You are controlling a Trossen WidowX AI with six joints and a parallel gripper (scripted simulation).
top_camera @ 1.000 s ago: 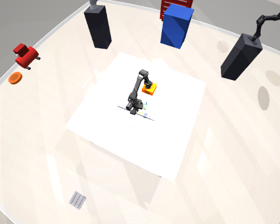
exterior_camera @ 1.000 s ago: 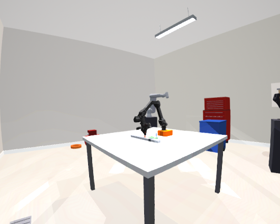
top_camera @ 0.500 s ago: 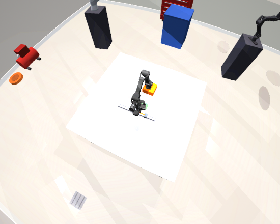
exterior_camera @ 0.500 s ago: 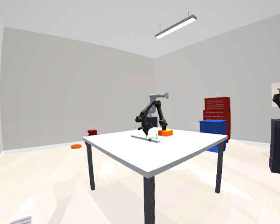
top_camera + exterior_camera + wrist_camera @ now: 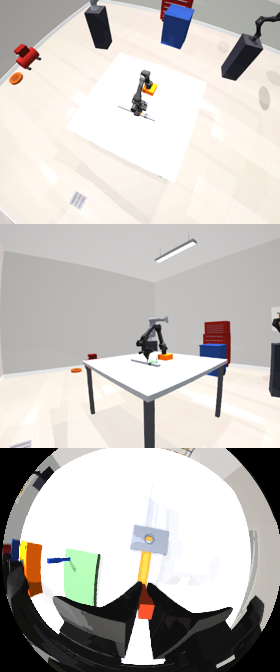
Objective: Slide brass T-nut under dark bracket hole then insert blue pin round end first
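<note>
Pinched nearly shut, the black gripper (image 5: 139,112) (image 5: 147,358) (image 5: 144,588) grips the orange handle (image 5: 147,361) (image 5: 146,610) at the near side of the wrist view, its two fingers bearing on the handle from left and right. Just beyond the fingertips, the brass T-nut (image 5: 142,113) (image 5: 144,567) runs along the aluminum rail (image 5: 123,107) (image 5: 137,361), its far end reaching beneath the dark bracket (image 5: 145,115) (image 5: 150,364) (image 5: 161,544). Brass shows through the bracket's hole, suggesting that the slide is at or close to its finish; whether the nut's own hole is centered there is hard to tell. Good work here calls for a firm pinch, small nudges straight along the slot and no lift or twist, which could bind the nut under the lips or cock it. Once the holes agree, the fingers should part evenly and rise straight off, lest they drag the nut out of line. To the left, well apart from the handle, the green tray (image 5: 146,106) (image 5: 153,361) (image 5: 81,578) bears the upright blue pin (image 5: 146,103) (image 5: 156,359) (image 5: 57,560), awaiting its turn.
</note>
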